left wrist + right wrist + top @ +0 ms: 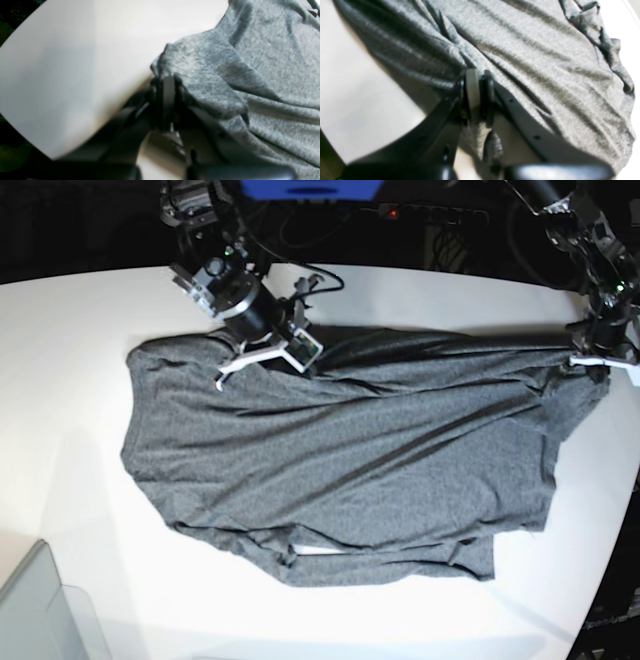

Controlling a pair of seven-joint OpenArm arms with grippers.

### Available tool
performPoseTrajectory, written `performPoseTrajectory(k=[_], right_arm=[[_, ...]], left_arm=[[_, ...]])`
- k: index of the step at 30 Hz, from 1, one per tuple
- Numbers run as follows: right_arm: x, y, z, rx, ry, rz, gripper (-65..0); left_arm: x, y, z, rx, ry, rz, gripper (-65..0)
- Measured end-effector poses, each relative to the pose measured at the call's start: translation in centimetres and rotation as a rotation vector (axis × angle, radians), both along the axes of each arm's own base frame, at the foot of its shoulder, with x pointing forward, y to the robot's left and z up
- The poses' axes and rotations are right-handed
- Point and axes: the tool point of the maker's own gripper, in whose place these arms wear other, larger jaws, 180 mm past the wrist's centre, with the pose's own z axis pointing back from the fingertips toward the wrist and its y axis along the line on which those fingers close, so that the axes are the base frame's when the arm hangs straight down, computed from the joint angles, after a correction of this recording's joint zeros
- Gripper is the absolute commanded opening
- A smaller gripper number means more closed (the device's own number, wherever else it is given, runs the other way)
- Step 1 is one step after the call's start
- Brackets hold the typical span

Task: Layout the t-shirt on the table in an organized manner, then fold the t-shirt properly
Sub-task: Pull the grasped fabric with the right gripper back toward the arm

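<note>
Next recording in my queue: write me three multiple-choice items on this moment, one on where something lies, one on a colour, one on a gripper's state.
1. Where does the translucent grey bin corner show in the base view?
A. lower left
B. upper right
C. centre

2. What colour is the wrinkled knit t-shirt on the smooth white table?
A. red
B. heather dark grey
C. yellow

3. How does the right gripper stand?
A. wide open above bare table
B. out of every view
C. shut on the t-shirt

Answers:
1. A, it sits at that view's bottom left edge, apart from the shirt.
2. B, all three views show grey flecked cloth with no print.
3. C, the right wrist view shows its pads pressed together with cloth bunched between them; the left gripper likewise pinches a fold at the shirt's edge.
</note>
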Motion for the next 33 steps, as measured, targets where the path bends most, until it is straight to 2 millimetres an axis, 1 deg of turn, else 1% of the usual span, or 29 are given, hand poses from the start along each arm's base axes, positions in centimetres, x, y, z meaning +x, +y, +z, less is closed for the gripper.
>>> performPoseTrajectory(k=[3,8,11,14,16,22,25,29,33], right_arm=[[-1.4,0.0,0.0,-0.013,0.016,0.05,-65.0],[-5.4,1.0,-1.0,-0.011,0.105,0.158,-65.0],[-7.9,0.6,-2.3,-0.037,0.166,0.216,-65.0],[-9.3,0.5,-2.9,-0.037,0.201,0.216,-65.0],[-9.7,0.5,-3.0,-0.031,0.209,0.217,-65.0],[-10.6,0.6,-3.1,-0.026,0.226,0.214,-65.0],[-10.2,0.7,-2.3,-0.02,0.202,0.213,-65.0],[-9.6,0.7,-1.2,-0.016,0.168,0.21,-65.0],[-9.2,0.7,-0.3,-0.009,0.141,0.208,-65.0]], left_arm=[[-0.1,0.0,0.0,0.0,0.002,0.0,-64.6],[-0.1,0.1,0.1,0.002,0.001,0.001,-64.6],[-0.1,0.2,0.1,0.005,0.0,0.002,-64.6],[-0.7,0.1,-0.2,0.005,0.016,-0.001,-64.6],[-1.2,0.0,-0.7,0.001,0.031,-0.001,-64.6],[-1.4,0.2,-0.7,-0.001,0.028,0.005,-64.6],[-2.0,0.2,-0.7,0.006,0.043,0.003,-64.6],[-1.5,0.4,0.4,0.029,0.014,-0.001,-64.6],[-2.3,0.4,0.3,0.033,0.033,-0.004,-64.6]])
